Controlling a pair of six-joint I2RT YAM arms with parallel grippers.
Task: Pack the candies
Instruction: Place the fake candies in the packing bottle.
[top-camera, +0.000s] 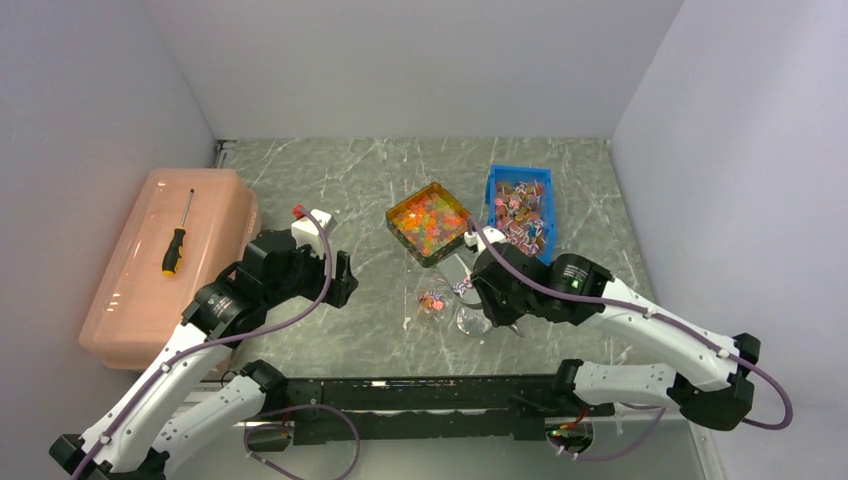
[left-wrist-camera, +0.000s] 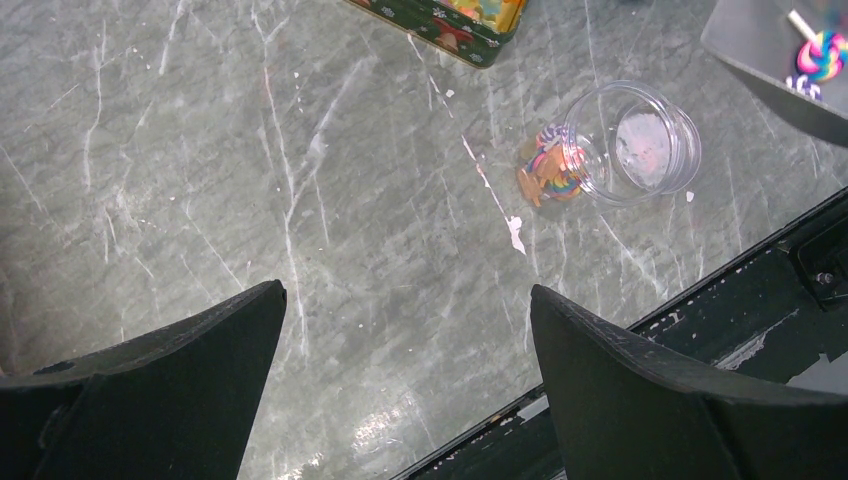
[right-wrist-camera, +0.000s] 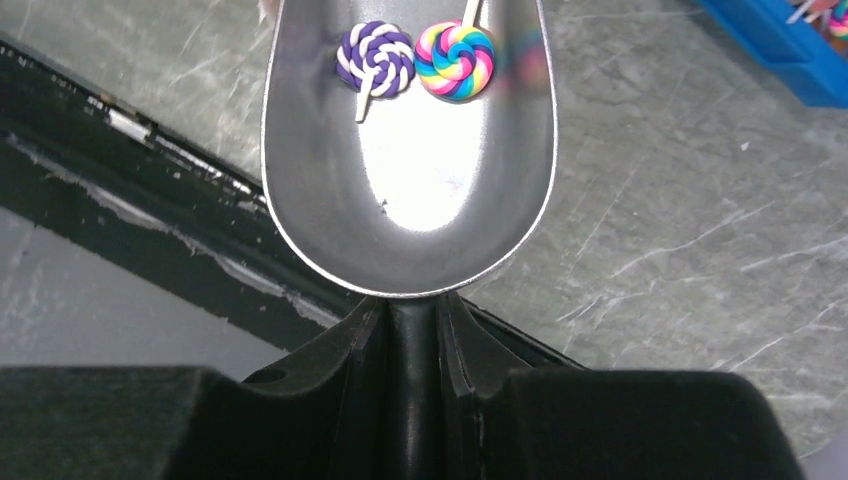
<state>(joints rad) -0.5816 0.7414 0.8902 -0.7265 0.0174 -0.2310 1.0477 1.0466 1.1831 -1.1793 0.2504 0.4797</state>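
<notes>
The candies (top-camera: 428, 220), tiny orange, yellow, red and green pieces, fill a green square tin (top-camera: 403, 235) at mid-table. My right gripper (top-camera: 482, 278) is shut on the handle of a metal scoop (right-wrist-camera: 410, 160), its fingers (right-wrist-camera: 365, 335) clamped around the handle in the right wrist view. The scoop holds a purple-white lollipop (right-wrist-camera: 374, 57) and a rainbow lollipop (right-wrist-camera: 456, 60), and hangs near a clear jar (top-camera: 435, 300) holding a few striped sweets. My left gripper (left-wrist-camera: 408, 300) is open and empty above bare table, left of the jar (left-wrist-camera: 635, 145).
A blue bin (top-camera: 497, 190) of lollipops stands right of the tin. A second clear round piece (top-camera: 472, 320) lies by the jar. A pink lidded box (top-camera: 210, 210) with a screwdriver (top-camera: 177, 238) on it is at far left. The black front rail (top-camera: 420, 395) runs along the near edge.
</notes>
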